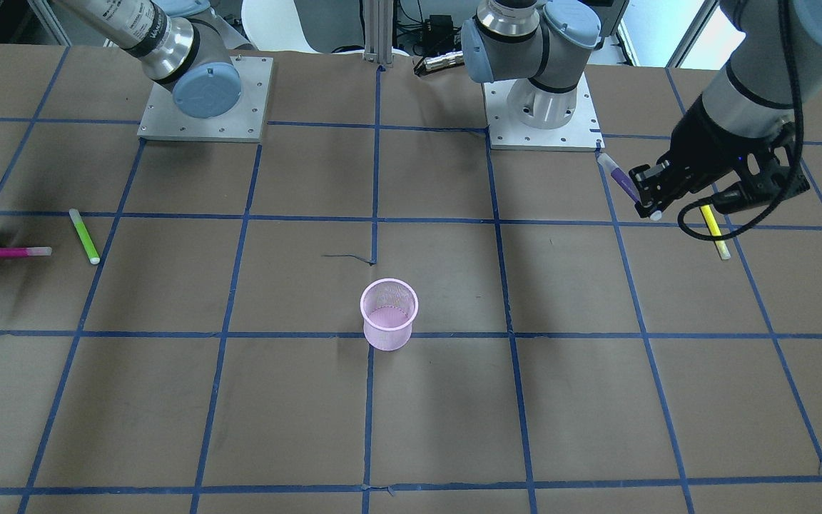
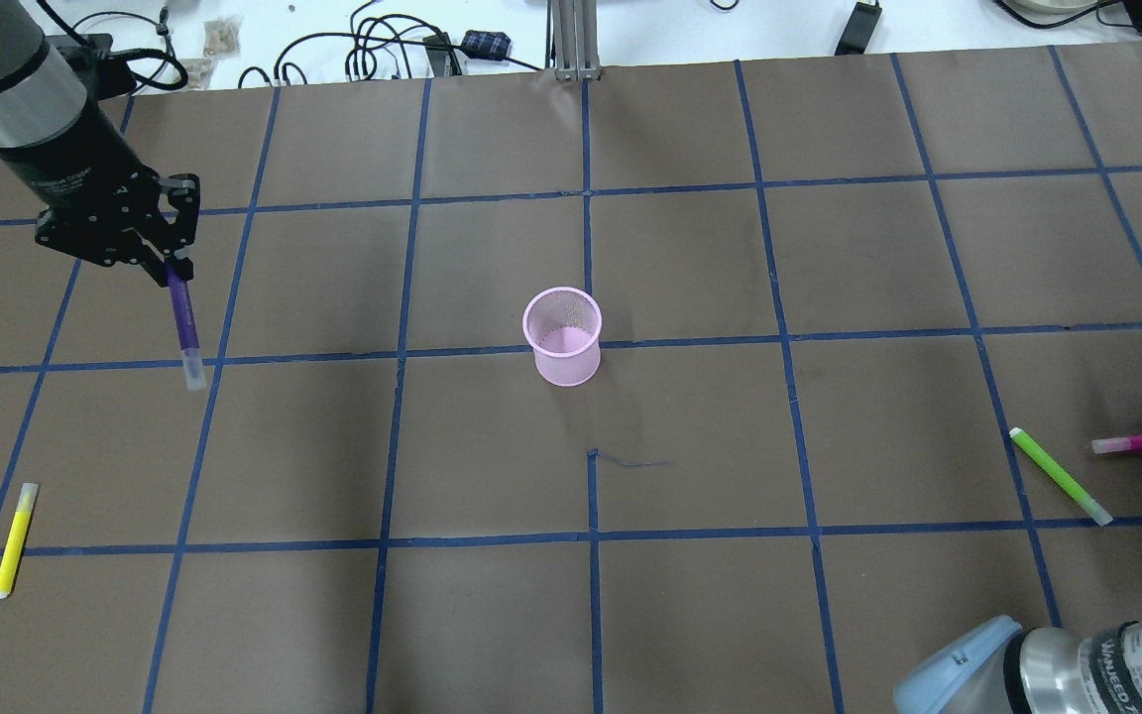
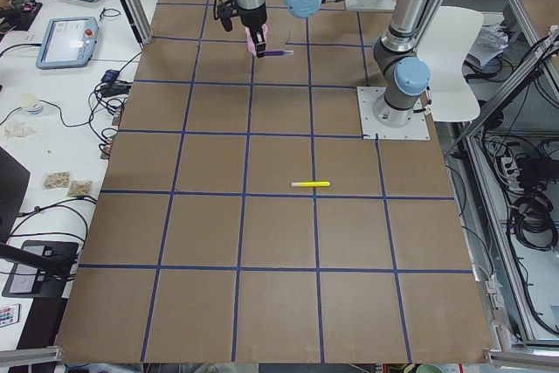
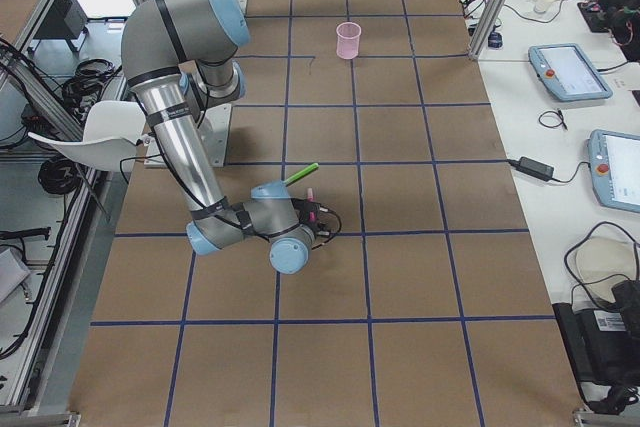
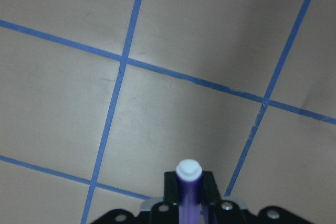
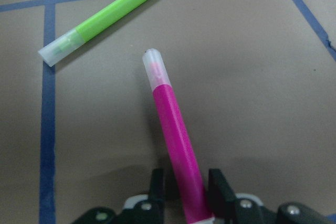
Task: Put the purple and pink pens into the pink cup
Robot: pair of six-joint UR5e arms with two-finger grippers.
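The pink mesh cup (image 1: 389, 314) stands upright mid-table and also shows in the overhead view (image 2: 563, 337). My left gripper (image 2: 172, 266) is shut on the purple pen (image 2: 183, 322) and holds it above the table, far to the cup's left; the pen sticks out of the jaws sideways, about level. It shows end-on in the left wrist view (image 5: 189, 182). My right gripper (image 6: 184, 195) is closing on the pink pen (image 6: 176, 140), low at the table's right edge. The pen points out toward the cup side (image 2: 1141, 443).
A green pen (image 2: 1060, 476) lies on the table just beside the pink pen and shows in the right wrist view (image 6: 102, 22). A yellow pen (image 2: 14, 540) lies near the left gripper's side. Blue tape lines grid the brown table (image 2: 690, 615).
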